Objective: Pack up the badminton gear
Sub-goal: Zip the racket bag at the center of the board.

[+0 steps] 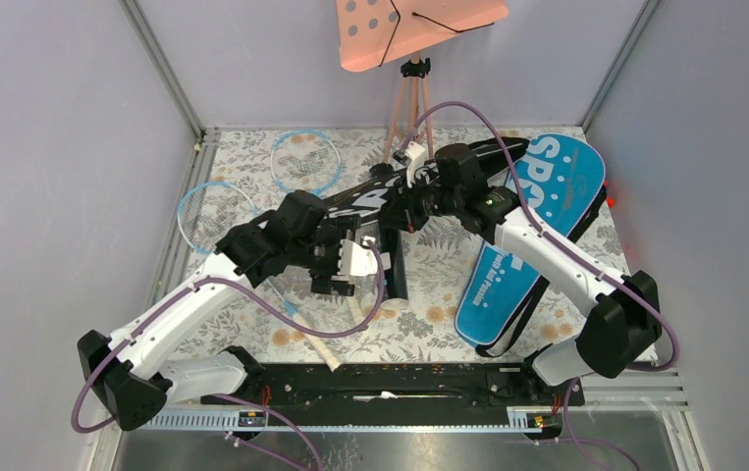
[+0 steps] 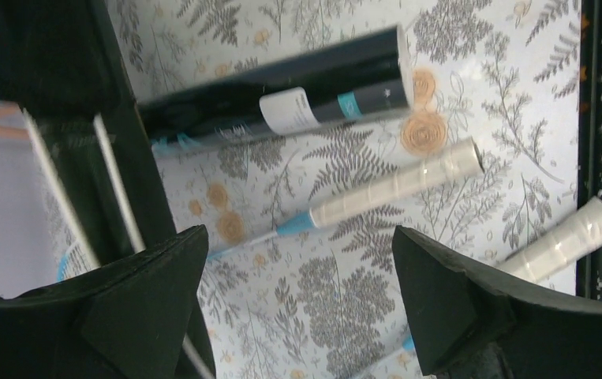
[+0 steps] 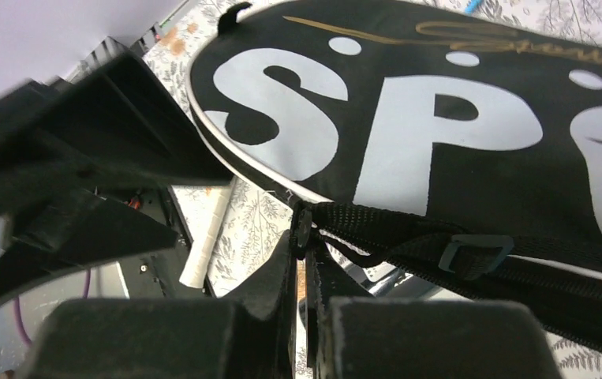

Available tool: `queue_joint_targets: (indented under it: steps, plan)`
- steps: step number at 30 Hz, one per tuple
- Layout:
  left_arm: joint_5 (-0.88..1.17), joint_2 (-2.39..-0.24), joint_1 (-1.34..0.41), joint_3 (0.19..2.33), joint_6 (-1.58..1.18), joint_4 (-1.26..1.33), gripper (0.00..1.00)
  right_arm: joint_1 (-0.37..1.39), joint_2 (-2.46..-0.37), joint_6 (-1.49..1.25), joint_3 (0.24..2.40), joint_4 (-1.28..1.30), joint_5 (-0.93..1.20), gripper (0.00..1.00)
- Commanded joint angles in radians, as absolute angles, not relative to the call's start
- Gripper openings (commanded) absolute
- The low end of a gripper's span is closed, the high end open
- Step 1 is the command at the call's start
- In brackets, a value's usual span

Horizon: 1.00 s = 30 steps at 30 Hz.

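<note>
Status: had left fingers (image 2: pixel 147 276) apart over a racket handle (image 2: pixel 396 185), right fingers (image 3: pixel 278 276) clamped on the strap (image 3: pixel 408 229) of the black bag (image 3: pixel 408 95). Could've slipped off that thin strap mid-lift and dropped it.

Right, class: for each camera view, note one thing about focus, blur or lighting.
Top external: light even and soft, all sharp, a red glow on the right wall. Left wrist: the black tube is slightly smeared; the left gripper looms dark. Right wrist: lettering on the black bag reads crisp, the right gripper is blurred and shadowed.
</note>
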<state>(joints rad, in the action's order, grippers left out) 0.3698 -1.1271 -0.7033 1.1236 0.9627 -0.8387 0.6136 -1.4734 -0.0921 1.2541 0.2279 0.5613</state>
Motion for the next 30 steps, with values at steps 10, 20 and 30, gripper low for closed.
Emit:
queue_joint_targets:
  steps: [10, 20, 30]
  plan:
    - [0.156, -1.205, -0.793, 1.184, 0.907, -0.542, 0.99, 0.646, -1.409, -0.056, 1.345, 0.267, 0.757, 0.00]
    - [0.244, -0.941, -0.798, 1.146, 0.921, -0.589, 0.99, 0.646, -1.475, -0.032, 1.401, 0.340, 0.606, 0.00]
    - [0.181, -1.211, -0.796, 1.218, 0.751, -0.520, 0.97, 0.646, -1.442, -0.037, 1.370, 0.314, 0.628, 0.00]
